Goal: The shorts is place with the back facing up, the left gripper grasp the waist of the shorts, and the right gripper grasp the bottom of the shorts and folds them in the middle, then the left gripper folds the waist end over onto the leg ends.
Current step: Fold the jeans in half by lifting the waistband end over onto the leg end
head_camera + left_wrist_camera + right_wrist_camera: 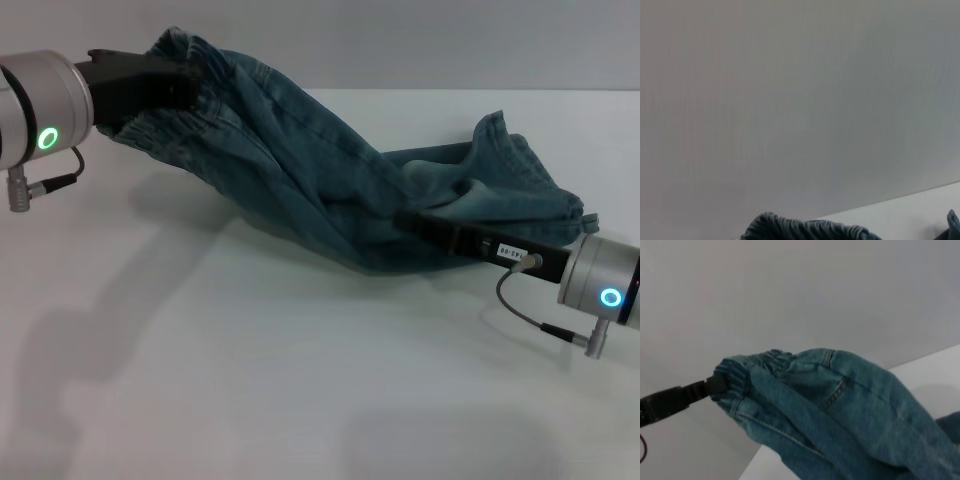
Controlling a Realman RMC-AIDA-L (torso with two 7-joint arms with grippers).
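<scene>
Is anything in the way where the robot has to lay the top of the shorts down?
Nothing visible. The left gripper holds the waist end up, and only the shorts and the right gripper lie along that path.

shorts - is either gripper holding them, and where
Both. The left gripper clamps the shorts at the waist, lifted; the right gripper grips them near the middle, low.

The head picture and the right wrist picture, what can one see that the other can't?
Only the head view shows the right end effector low near the middle of the shorts, gripping them, and the white table spread below. Only the right wrist view shows a back pocket with its stitching close up. Both show the left end effector clamped on the puckered waistband, holding that end up off the table.
</scene>
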